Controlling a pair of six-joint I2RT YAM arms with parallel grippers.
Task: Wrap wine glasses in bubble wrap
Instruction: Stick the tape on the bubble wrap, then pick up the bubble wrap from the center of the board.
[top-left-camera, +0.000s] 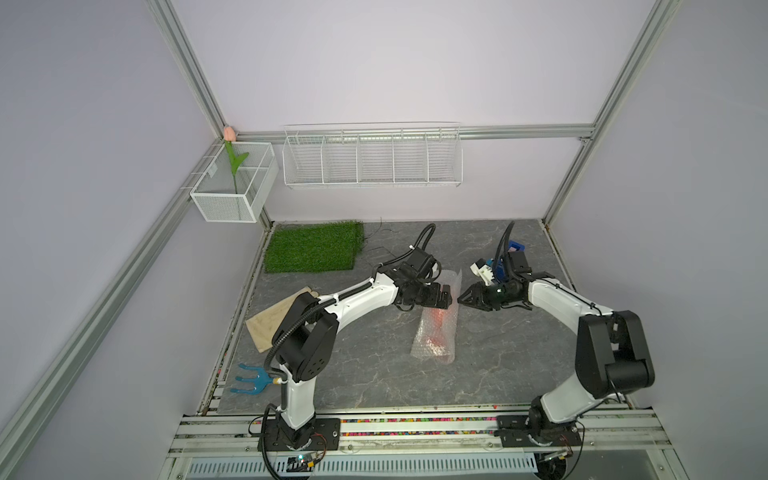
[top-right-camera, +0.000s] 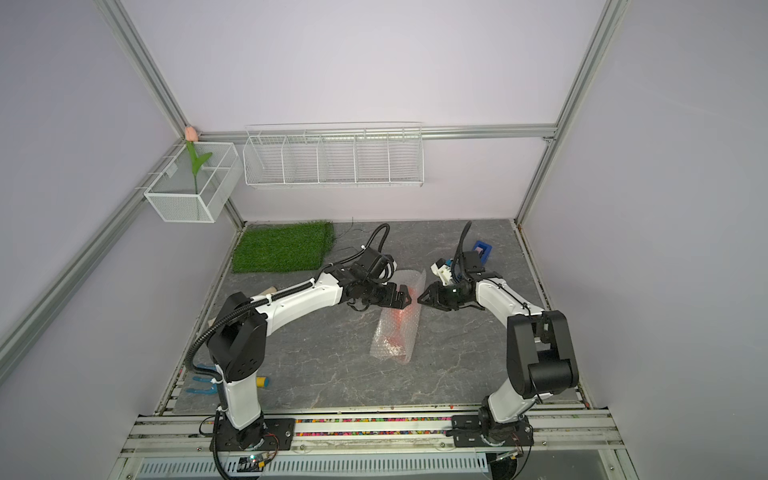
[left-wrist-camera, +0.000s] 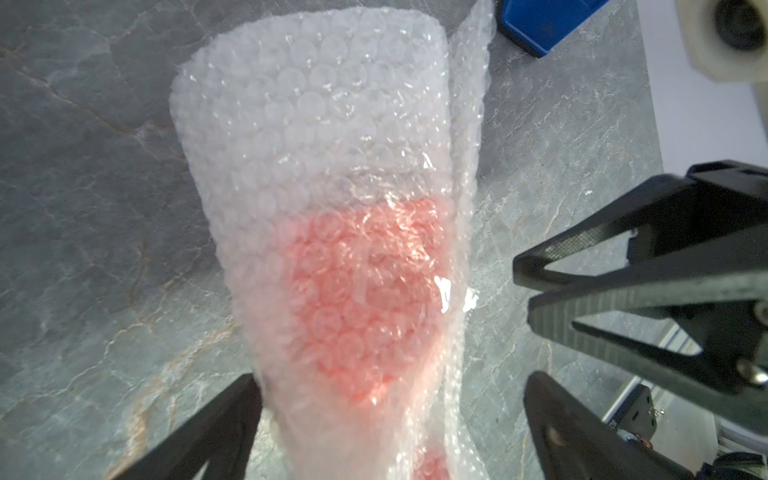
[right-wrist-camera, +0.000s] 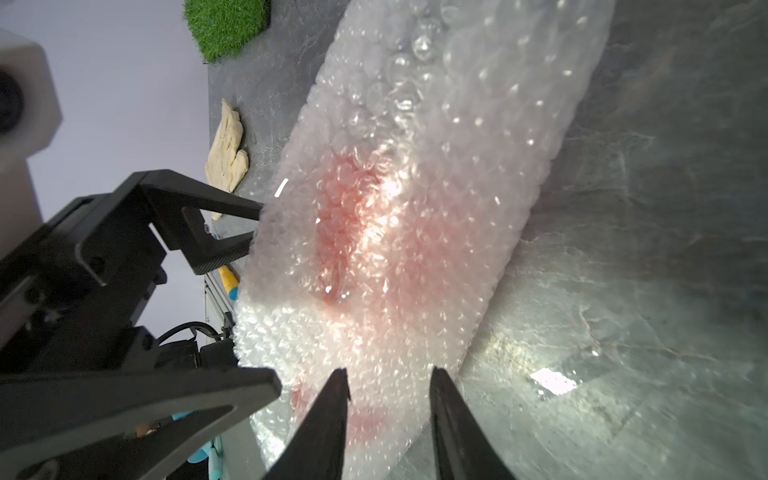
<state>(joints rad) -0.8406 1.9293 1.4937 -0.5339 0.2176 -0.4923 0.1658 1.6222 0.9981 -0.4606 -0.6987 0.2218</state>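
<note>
Goblet inside bubble wrap; tulip in basket

goblet: red-orange, only a blurred glow through the film; lying on its side inside the roll | bubble wrap: clear small-bubble sheet rolled into a long tube around it; lies flat, just right of centre, lower-middle of both top views; runs up-frame; loose flap at upper end

The goblet lies inside the rolled wrap on the surface. Mat behind-left, glove left, rake front-left, box behind-right. Left gripper over the roll's far end, right gripper just right of it.
</note>
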